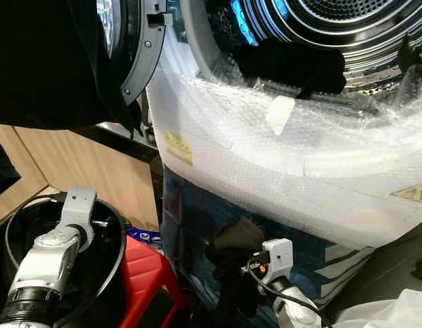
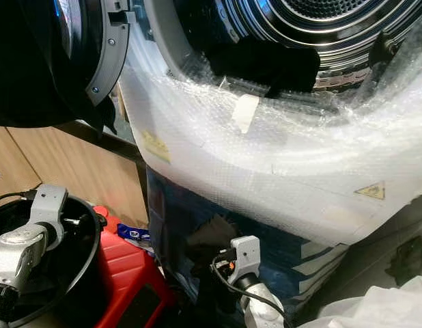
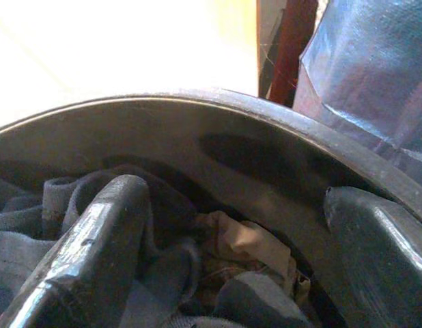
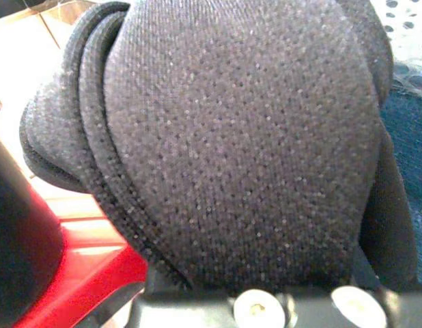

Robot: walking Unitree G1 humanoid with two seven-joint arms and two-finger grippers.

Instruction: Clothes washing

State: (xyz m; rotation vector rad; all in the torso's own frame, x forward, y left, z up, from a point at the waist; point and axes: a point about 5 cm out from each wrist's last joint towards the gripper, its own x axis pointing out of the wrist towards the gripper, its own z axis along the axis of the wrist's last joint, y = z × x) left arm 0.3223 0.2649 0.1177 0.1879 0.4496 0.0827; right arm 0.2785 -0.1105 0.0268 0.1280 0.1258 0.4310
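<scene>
Two grippers at work, both low in front of the machine. Left gripper [image 3: 231, 260] sits down inside the round black plastic laundry tub [image 1: 119, 263], jaws spread apart over a heap of grey and tan garments [image 3: 238, 253], gripping nothing yet. Right gripper [image 1: 233, 256] hangs to the right of the red plastic stool [image 1: 146, 277]; its jaws are pinching a dark grey knitted cloth [image 4: 245, 137], bunched in thick folds that cover the wrist camera. Behind it rises the washing machine front wrapped in clear bubble film [image 1: 279, 171], blue sheeting lower down, yellow warning stickers on the wrap. Above that, the open steel drum [image 1: 334, 27], with one black garment [image 1: 293, 65] draped over the lip of the opening. Round door [image 1: 132, 41] swung out to the robot's left. Risks, as judged: the held cloth must travel up past the film, and a trailing fold could snag on the wrap or drop short of the drum; the black garment on the lip could slide out when new cloth is pushed in; the left jaws could pick up several garments together and spill some over the tub rim.
</scene>
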